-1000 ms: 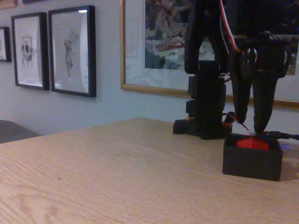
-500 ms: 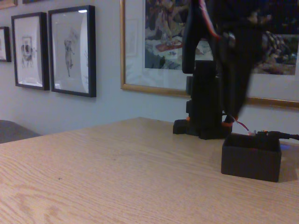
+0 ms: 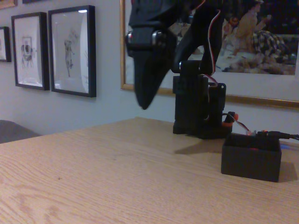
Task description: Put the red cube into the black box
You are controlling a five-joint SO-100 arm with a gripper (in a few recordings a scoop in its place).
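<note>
Fixed view
- Fingers (image 3: pixel 145 93): hang high above the worktop (image 3: pixel 93 177), left of the robot base (image 3: pixel 198 112), tip pointing down; a single dark taper seen side-on, so cannot tell whether pressed together or slightly parted. Nothing red at the tip.
- Black box (image 3: pixel 251 162): sits upright on the worktop at the right of the picture, in front of the base and just apart from it, well apart from the fingers.
- Red cube: hidden by the near wall of the box; judged to lie inside it, since no red lies on the bare wood or between the fingers.
- Wires (image 3: pixel 243 127): run low from the base, just behind the back rim of the box.

Step in hand
- Stage: judged to be the retreat after the drop, with the task as good as done.
- Doing it well: keep the arm high and swing away from the box, not across it, so that no link clips a wall or shifts it.
- Check: confirm that the cube sits flat on the floor of the box and not propped on a thick wall; this low camera angle cannot settle it.
- Risk: the wires close behind the rim could snag the box if the arm pulls them taut.
- Finish: park with the fingers empty, well above the wood.
</note>
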